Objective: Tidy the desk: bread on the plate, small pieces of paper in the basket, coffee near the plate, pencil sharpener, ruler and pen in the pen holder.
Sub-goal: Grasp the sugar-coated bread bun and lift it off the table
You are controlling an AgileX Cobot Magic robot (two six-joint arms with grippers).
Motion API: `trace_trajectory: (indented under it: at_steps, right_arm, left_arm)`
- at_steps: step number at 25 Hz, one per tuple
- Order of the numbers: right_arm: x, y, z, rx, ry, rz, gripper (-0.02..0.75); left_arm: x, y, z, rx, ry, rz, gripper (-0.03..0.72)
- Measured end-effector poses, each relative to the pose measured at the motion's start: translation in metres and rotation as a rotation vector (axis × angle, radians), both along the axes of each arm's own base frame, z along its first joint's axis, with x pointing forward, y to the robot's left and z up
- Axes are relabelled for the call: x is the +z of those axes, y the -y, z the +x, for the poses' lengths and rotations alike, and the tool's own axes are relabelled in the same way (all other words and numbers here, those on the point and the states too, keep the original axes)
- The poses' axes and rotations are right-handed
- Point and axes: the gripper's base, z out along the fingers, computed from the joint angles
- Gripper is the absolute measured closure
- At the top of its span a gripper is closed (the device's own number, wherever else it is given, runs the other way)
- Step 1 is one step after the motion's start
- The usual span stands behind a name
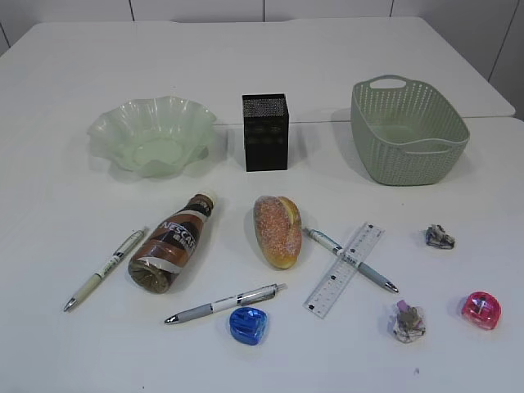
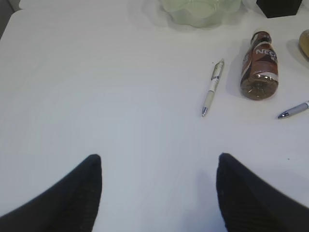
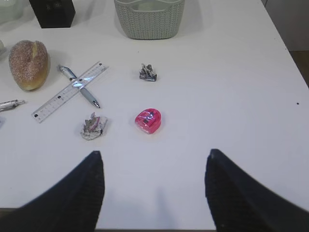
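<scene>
1. The right pincer [image 3: 153,193] is hanging spread and empty above the near edge of the bench [image 3: 231,72], both dark fingers wide apart with nothing between them.
2. The pink pencil sharpener [image 3: 147,121] is lying straight ahead of that pincer – almost centred between its fingers, a little to their left – and nothing is standing in the way.
3. The left pincer [image 2: 157,193] is likewise spread and empty – it is facing bare bench, with the white pen [image 2: 212,87] lying ahead and to its right, long axis running roughly away from the pincer, tip nearest.
4. The coffee bottle [image 2: 259,65] is lying on its side just beyond that pen, cap pointing away.
5. The pen holder [image 1: 264,132] is standing at the far middle, between the plate [image 1: 106,131] and the basket [image 1: 407,131].
6. Judging by this layout, the right arm is the nearer one for the pink sharpener, and a forward, downward reach is looking sufficient; the round body is offering no preferred grip axis.
</scene>
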Motion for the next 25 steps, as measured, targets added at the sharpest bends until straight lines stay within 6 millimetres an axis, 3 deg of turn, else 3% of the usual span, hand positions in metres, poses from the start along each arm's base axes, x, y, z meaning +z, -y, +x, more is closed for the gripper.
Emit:
trace_trajectory:
  at_steps: [7,10,25]
  right_arm:
    - [0.0,0.0,0.0,0.001,0.0,0.002,0.225]
    - [0.0,-0.001,0.0,0.005,0.001,0.008,0.225]
    - [0.001,-0.003,0.002,0.004,-0.035,0.061,0.225]
  left_arm:
    - [0.0,0.0,0.003,-0.016,-0.018,0.0,0.168]
    - [0.01,0.0,0.005,-0.018,-0.029,0.002,0.168]
    - [0.136,0.0,0.001,-0.024,0.038,0.003,0.168]
